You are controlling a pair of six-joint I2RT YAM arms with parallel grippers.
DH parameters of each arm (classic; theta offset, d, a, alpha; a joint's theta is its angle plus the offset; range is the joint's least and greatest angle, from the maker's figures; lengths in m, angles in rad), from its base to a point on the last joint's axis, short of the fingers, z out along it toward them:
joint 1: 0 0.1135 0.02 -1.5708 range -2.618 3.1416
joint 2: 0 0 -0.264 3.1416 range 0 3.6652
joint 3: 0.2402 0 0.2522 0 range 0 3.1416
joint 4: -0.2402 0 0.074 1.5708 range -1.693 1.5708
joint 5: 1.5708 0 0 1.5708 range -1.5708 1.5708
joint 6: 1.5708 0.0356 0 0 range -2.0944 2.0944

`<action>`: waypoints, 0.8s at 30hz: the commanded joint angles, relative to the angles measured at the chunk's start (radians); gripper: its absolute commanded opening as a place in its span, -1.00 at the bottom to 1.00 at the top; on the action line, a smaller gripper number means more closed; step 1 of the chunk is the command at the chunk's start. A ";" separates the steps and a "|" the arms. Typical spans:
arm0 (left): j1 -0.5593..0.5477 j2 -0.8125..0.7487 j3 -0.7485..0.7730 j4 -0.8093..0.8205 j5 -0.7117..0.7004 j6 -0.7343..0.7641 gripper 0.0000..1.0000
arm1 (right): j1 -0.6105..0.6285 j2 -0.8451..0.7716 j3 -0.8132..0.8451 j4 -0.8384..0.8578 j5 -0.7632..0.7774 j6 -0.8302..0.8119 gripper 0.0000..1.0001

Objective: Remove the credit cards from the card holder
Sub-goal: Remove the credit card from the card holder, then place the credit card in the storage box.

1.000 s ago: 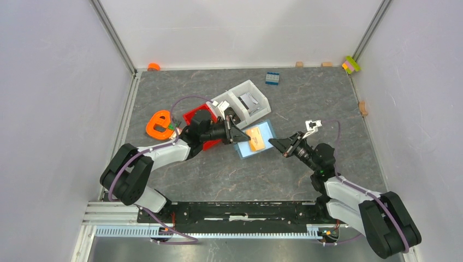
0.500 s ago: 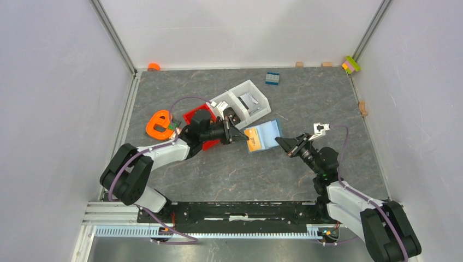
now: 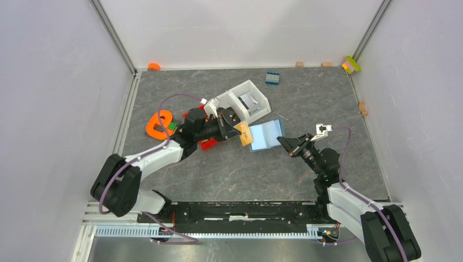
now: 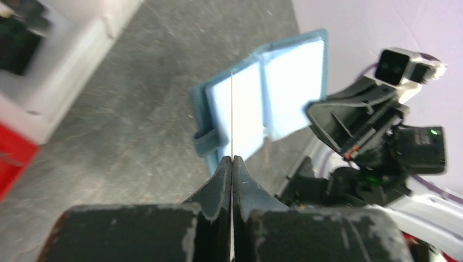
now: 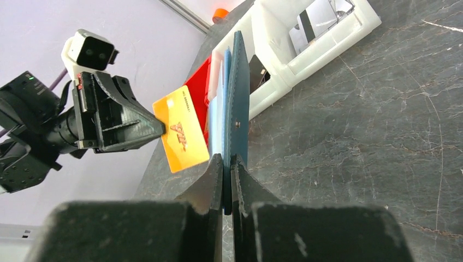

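**Desk:** Grey marbled table, two arms meeting over it. What did each one hold?

**Photographer:** The left gripper was clamped shut on one orange card, which stuck out ahead of its tips. The right gripper was pinched on an edge of the open teal holder, which reached out ahead of its fingers.

**Desk:** How far along was the job?

**Photographer:** One card was out. It sat just beside the holder, clear of it, and had not been set down. The holder's pale inside faced the left gripper and showed no orange. Whether another card sat in a pocket could not be told. My read: lay this one down, then check the pockets.
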 commanded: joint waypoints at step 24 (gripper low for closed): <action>0.134 -0.199 -0.028 -0.230 -0.732 0.205 -0.96 | -0.004 -0.033 0.014 -0.006 0.017 -0.027 -1.00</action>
